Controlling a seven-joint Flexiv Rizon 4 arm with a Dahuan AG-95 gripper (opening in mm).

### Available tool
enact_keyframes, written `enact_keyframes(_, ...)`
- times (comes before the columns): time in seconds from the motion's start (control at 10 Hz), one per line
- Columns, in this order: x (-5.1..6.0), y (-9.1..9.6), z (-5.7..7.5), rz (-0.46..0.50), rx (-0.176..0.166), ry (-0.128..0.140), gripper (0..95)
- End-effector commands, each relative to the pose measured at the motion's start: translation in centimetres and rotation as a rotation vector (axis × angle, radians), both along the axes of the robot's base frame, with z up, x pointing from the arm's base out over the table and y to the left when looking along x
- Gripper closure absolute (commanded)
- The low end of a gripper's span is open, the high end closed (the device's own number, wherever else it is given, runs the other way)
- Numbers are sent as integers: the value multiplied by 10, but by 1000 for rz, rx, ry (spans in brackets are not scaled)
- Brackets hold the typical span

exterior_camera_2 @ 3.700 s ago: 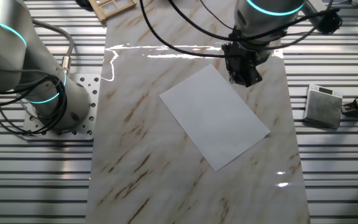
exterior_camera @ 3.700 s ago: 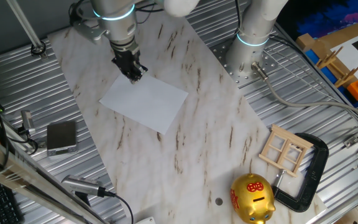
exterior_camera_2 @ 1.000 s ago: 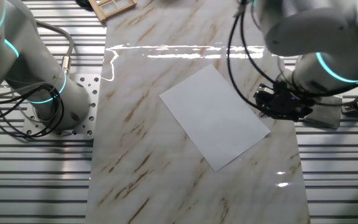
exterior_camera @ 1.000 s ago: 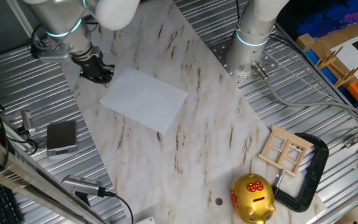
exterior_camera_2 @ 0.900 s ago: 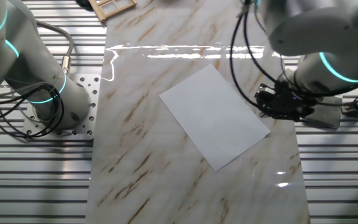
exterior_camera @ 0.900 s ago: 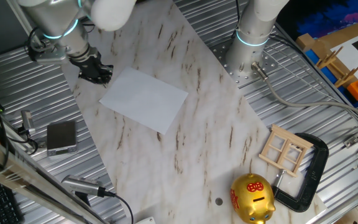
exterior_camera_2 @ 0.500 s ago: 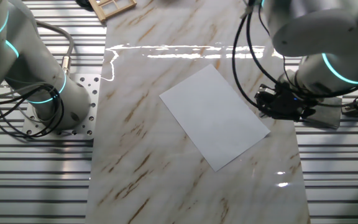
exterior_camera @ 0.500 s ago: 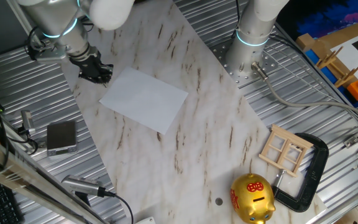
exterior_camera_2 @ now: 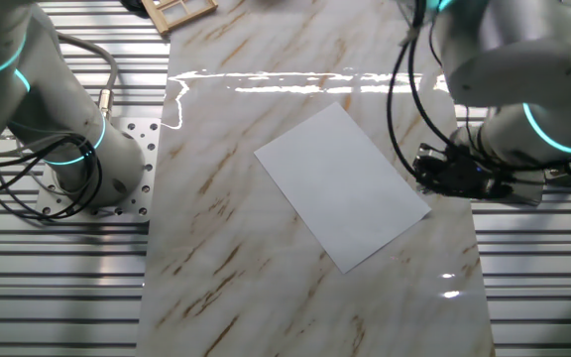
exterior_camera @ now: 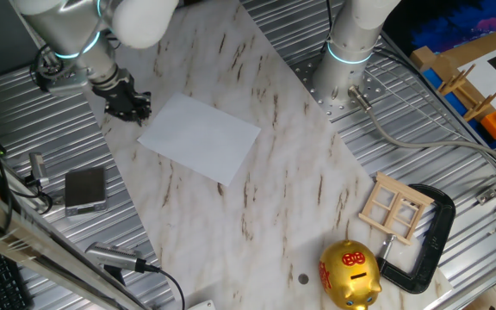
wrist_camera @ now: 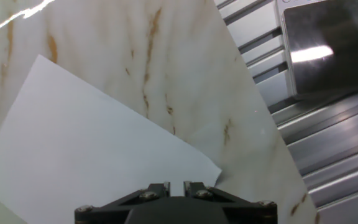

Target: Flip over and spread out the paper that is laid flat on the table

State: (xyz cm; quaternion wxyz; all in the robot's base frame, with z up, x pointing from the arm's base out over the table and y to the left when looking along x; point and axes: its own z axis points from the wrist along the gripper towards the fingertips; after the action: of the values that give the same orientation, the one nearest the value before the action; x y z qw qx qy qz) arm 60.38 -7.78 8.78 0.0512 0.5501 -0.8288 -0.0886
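While paper [exterior_camera: 200, 136] flat on table [exterior_camera: 282, 198], claw [exterior_camera: 133, 109] beside corner.

The paper [exterior_camera: 200, 137] is lying flat on the table [exterior_camera: 291, 198], toward its far end in one fixed view. The gripper [exterior_camera: 130, 110] is hanging just beside the paper's corner, at the table's edge. A small square pad [exterior_camera: 85, 189] is sitting off the table on the ribbed surface [exterior_camera: 50, 129], near that corner. At the table's near end a piggy bank [exterior_camera: 349, 275] is standing, with a wooden frame [exterior_camera: 395, 207] and a clamp [exterior_camera: 427, 241] lying just beside it.
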Motion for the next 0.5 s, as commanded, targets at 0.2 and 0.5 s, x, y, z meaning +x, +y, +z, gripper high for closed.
enact_keyframes(0.2,15,-4,-8,61,10,-4,760)
enact_keyframes(0.5,30,-7,-21,138,29,-15,760)
